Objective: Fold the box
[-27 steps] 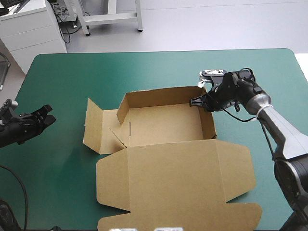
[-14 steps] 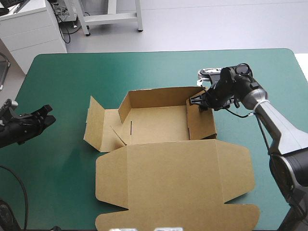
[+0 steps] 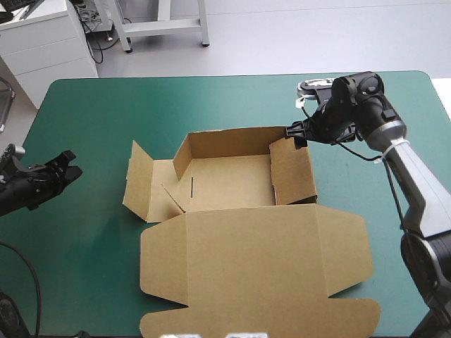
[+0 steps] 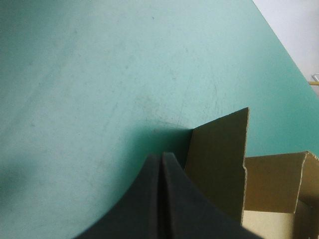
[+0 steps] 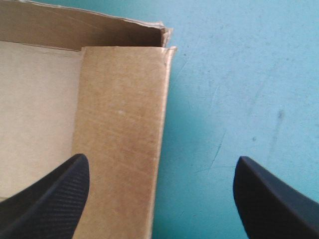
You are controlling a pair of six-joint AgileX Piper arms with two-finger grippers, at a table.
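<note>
The brown box (image 3: 232,179) lies mid-table as an open tray: far wall and right wall (image 3: 292,172) upright, the left flap (image 3: 139,183) half raised, the big lid (image 3: 254,267) flat toward the near edge. My right gripper (image 3: 294,133) hovers at the tray's far right corner, open, touching nothing. Its wrist view shows the right wall (image 5: 119,144) beneath the spread gripper (image 5: 162,160). My left gripper (image 3: 65,172) rests shut near the table's left edge, well apart from the box. Its view has the gripper (image 4: 162,155) pointing at the left flap (image 4: 219,159).
Teal-green cover (image 3: 91,120) stretches between the left gripper and the box, and along the far side. The table's right edge (image 3: 440,105) runs close behind the right arm. The lid's front tabs reach almost to the near edge.
The right wall's inner flap, held against the wall earlier, now leans inward over the tray. My right gripper has opened, let go of it and drawn back toward the far right. The left arm has not moved.
</note>
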